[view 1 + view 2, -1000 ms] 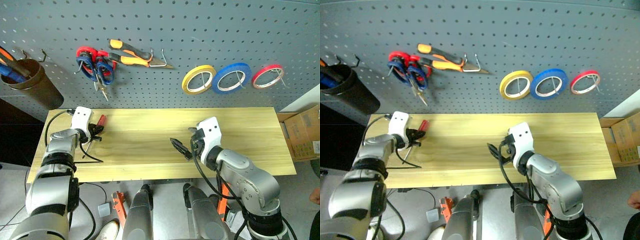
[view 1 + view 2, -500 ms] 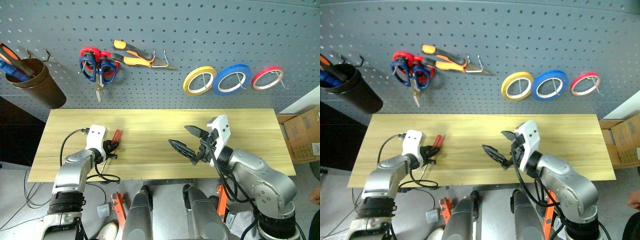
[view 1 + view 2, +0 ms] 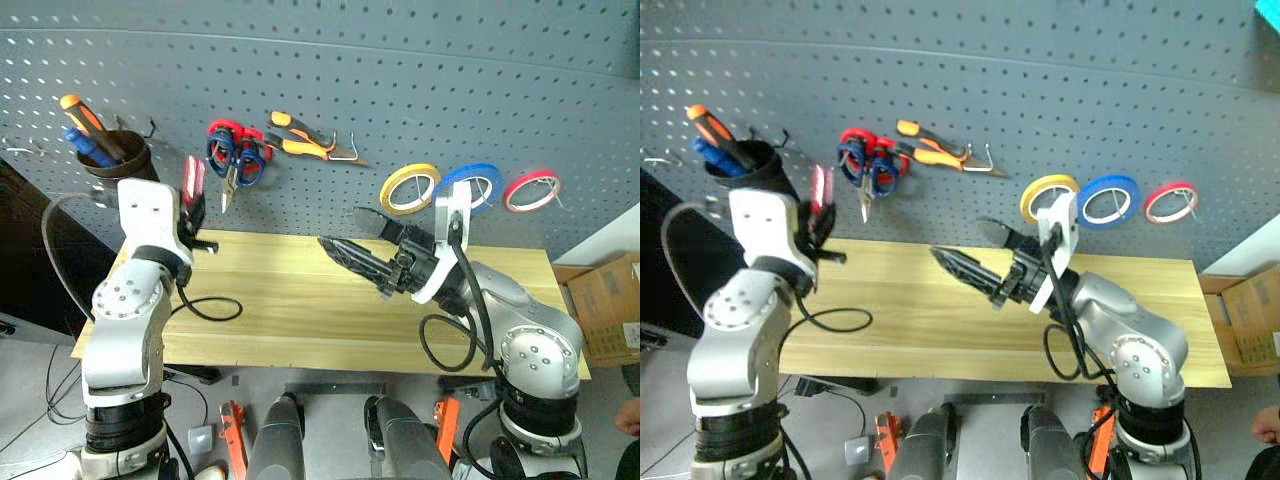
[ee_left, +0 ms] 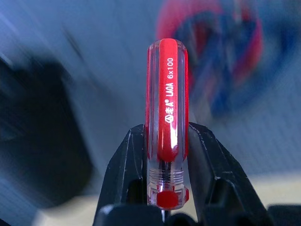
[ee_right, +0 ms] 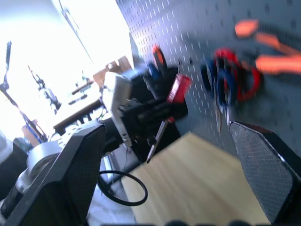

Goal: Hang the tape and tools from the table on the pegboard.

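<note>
My left gripper (image 3: 192, 207) is shut on the slim red-handled screwdriver (image 3: 193, 178) and holds it upright in front of the pegboard (image 3: 400, 90), above the table's left end. The handle (image 4: 167, 113) stands up between the two black fingers. On the pegboard hang the blue tape (image 3: 1110, 200), the orange-and-black pliers (image 3: 300, 143) and the blue-handled scissors (image 3: 232, 160) beside a red-handled pair. My right gripper (image 3: 362, 242) is open and empty, raised over the middle of the table (image 3: 300, 320), pointing left.
A dark cup (image 3: 118, 158) on the pegboard holds an orange-and-black screwdriver (image 3: 76, 110), just left of the held screwdriver. A yellow ring (image 3: 410, 188) and a red ring (image 3: 532, 188) flank the blue tape. A black cable (image 3: 212, 306) loops on the table. A cardboard box (image 3: 605, 300) sits at the right.
The view has tilted up. My left gripper has lifted the red-handled screwdriver off the table to pegboard height. The right gripper has risen too, still open.
</note>
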{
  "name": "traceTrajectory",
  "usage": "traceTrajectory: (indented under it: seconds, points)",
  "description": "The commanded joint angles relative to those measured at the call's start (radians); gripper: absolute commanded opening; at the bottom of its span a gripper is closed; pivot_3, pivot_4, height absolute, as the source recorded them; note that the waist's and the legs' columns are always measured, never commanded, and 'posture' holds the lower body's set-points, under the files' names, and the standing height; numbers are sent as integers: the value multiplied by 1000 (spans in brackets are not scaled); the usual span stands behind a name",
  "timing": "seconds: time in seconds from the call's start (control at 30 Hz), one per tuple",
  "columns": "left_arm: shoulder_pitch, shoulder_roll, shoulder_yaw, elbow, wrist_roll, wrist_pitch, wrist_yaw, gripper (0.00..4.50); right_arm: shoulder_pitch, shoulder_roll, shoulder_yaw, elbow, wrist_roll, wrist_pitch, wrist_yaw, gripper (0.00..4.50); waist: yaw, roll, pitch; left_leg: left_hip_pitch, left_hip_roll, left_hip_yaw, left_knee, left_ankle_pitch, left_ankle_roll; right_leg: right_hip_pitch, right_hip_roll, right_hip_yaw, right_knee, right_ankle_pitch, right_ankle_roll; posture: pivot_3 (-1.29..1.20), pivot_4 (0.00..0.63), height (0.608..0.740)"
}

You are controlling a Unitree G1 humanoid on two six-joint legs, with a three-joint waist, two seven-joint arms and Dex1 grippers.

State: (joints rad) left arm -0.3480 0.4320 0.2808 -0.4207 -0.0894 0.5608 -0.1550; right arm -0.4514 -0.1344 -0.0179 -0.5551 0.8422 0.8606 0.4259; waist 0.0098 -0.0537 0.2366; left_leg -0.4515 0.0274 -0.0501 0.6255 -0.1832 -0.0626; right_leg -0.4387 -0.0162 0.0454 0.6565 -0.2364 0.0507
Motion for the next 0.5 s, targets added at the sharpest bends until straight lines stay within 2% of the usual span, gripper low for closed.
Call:
traceTrajectory:
  seconds: [0.03, 0.27, 0.4, 0.5]
  points:
    - [-84, 25, 21, 15, 44, -83, 52, 830, -45, 23, 23, 21, -25, -82, 6, 4500, 8, 0, -14, 1, 0, 0, 0, 0, 0, 1, 0, 0, 0, 0, 0, 201, 63, 740]
    - [-369, 88, 48, 384, 31, -239, 67, 830, -195, 103, 39, 151, -56, -204, 20, 4500, 21, 0, -58, 3, 2, -2, 0, 5, -3, 3, 5, -1, 1, 4, -5, 188, 26, 740]
    - [-532, 127, 70, 670, 0, -353, 41, 830, -248, 139, 59, 204, -89, -254, 16, 4500, 21, 0, -73, 17, 3, -2, -2, 6, -3, 17, 6, -2, -2, 4, -5, 178, 16, 740]
    - [-636, 138, 72, 872, -34, -429, -4, 830, -247, 150, 71, 219, -105, -278, 17, 4500, 21, -1, -84, 19, 4, -2, -3, 6, -2, 20, 7, -2, -7, 5, -4, 169, 14, 740]
